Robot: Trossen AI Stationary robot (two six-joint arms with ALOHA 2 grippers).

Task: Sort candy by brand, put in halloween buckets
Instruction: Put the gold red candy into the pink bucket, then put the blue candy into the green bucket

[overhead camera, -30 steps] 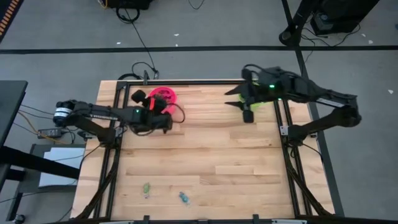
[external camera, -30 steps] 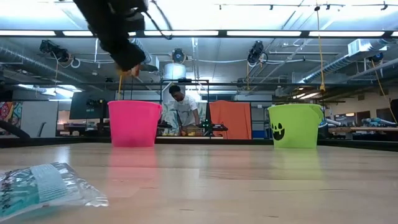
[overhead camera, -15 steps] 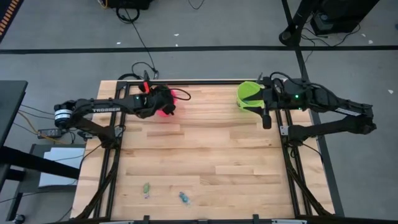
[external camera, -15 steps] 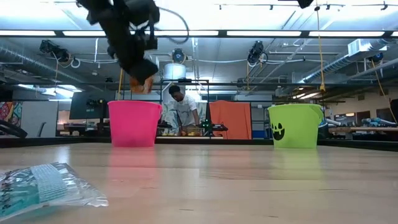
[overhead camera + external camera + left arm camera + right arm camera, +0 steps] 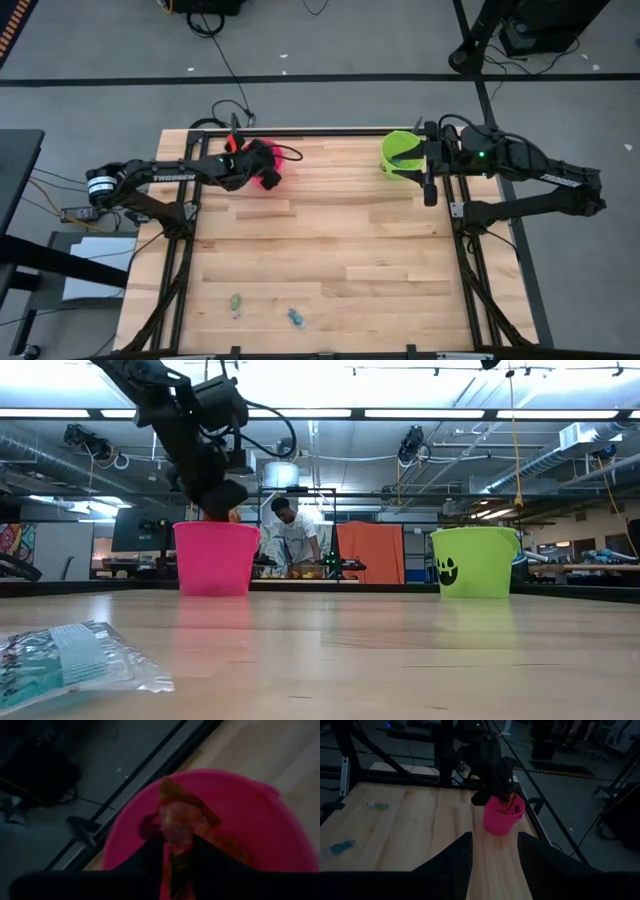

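Observation:
A hot pink bucket (image 5: pixel 272 180) stands at the far left of the table, and a lime green bucket (image 5: pixel 398 150) at the far right. My left gripper (image 5: pixel 257 163) hangs over the pink bucket's mouth (image 5: pixel 250 820), opening to let go of an orange candy packet (image 5: pixel 177 817). In the low view this gripper (image 5: pixel 222 508) sits just above the pink bucket's rim (image 5: pixel 215 526). My right gripper (image 5: pixel 424 176) is high above the green bucket, open with nothing between its fingers (image 5: pixel 495 865). Two teal candies (image 5: pixel 235 301) (image 5: pixel 295 318) lie on the wood near the front edge. My left gripper still has the orange packet's rear end (image 5: pixel 172 862) between its two fingers. The fingers slant down from the table's left side. The rest of the packet sticks out past the fingertips, lifted clear over the pink bucket's opening.
A clear-wrapped teal candy (image 5: pixel 70 660) lies close to the low camera. A black metal frame (image 5: pixel 300 130) runs along the table's edges. A person (image 5: pixel 292 540) is bent over a bench in the room beyond. The table's middle is bare wood (image 5: pixel 330 240).
My left gripper has carried the orange packet down, from high above the pink bucket to just above its mouth. My right arm has drawn back toward the right edge, uncovering the green bucket, then kept still.

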